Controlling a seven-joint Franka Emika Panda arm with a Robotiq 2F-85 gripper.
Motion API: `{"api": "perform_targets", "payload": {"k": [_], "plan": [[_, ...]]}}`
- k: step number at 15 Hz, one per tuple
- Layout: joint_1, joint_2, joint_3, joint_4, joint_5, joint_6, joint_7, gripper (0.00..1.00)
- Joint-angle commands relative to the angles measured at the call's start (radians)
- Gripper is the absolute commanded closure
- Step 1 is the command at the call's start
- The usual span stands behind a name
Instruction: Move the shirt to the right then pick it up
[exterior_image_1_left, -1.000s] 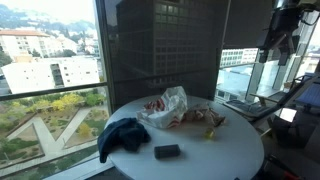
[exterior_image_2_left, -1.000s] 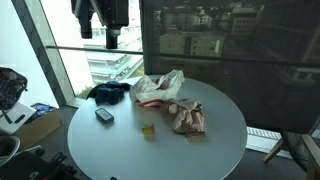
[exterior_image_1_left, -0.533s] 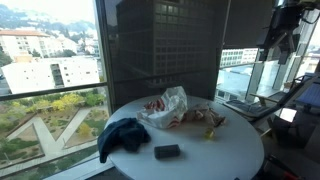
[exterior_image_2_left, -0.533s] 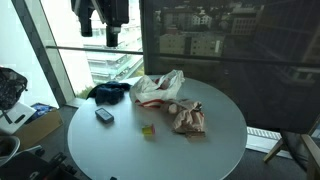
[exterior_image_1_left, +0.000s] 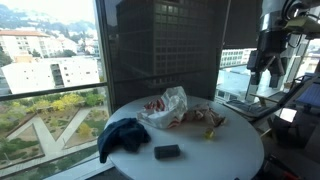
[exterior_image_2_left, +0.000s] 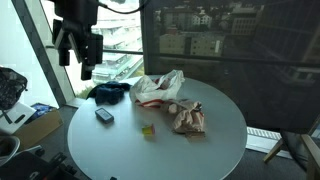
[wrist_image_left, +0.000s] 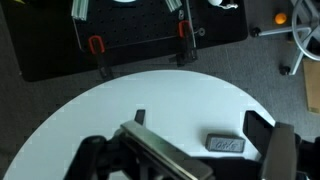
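Observation:
The dark blue shirt lies crumpled at the edge of the round white table; in the other exterior view it sits at the table's far left edge. My gripper hangs high above the table, well away from the shirt, as both exterior views show. In the wrist view its fingers are spread apart and empty. The shirt is out of the wrist view.
A white plastic bag and crumpled brown paper lie mid-table. A small dark grey block lies near the shirt and shows in the wrist view. A small yellow item lies nearby. Windows stand behind the table.
The arm has moved down and sideways from its high position, closer to the side of the table where the shirt lies. Nothing on the table has moved.

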Motion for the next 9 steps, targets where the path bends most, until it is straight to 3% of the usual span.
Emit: {"api": "perform_targets", "payload": {"k": [1, 5, 9], "plan": [[0.092, 0.084, 0.122, -0.061, 0.093, 0.097, 0.055, 0.0], [0.212, 0.273, 0.27, -0.062, 0.142, 0.277, 0.084, 0.0], [0.268, 0.525, 0.383, -0.022, 0.077, 0.534, 0.163, 0.0]]}}
